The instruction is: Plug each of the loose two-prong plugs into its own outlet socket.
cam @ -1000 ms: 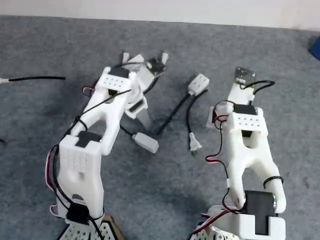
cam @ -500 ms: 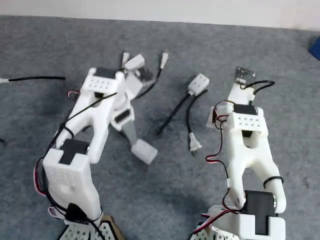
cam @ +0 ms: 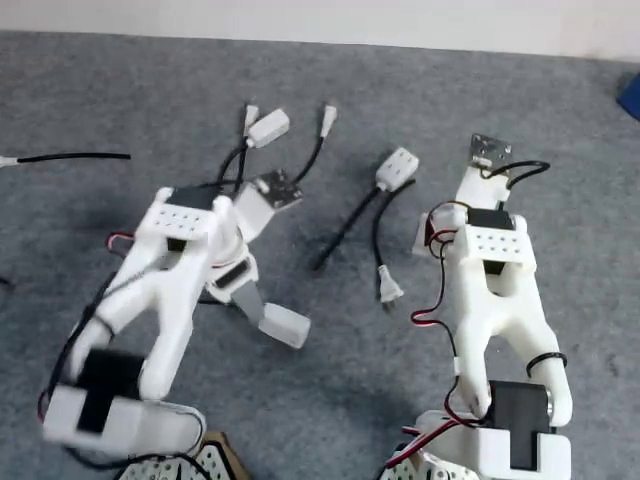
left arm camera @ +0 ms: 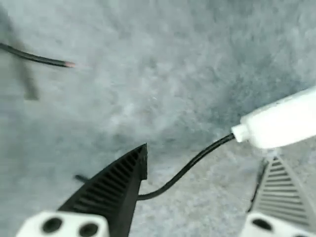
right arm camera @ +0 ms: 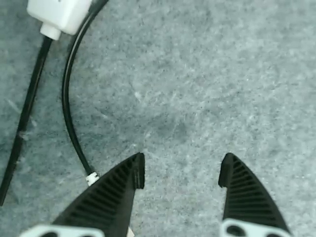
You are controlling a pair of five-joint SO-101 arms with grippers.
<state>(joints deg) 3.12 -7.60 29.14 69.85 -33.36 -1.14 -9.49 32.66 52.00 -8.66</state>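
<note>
Both spread wide: left fingers (left arm camera: pixel 123 182) straddling a black cable (left arm camera: pixel 190 168), right fingers (right arm camera: pixel 116 192) over carpet (right arm camera: pixel 197 74).

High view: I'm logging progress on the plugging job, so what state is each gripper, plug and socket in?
left gripper: open, white block at one fingertip.
right gripper: open, empty.
near plug: lying loose, unplugged.
far plug: lying loose, unplugged.
middle socket: lying flat, no plug seen in it.
far socket: cannot tell if plugged.
</note>
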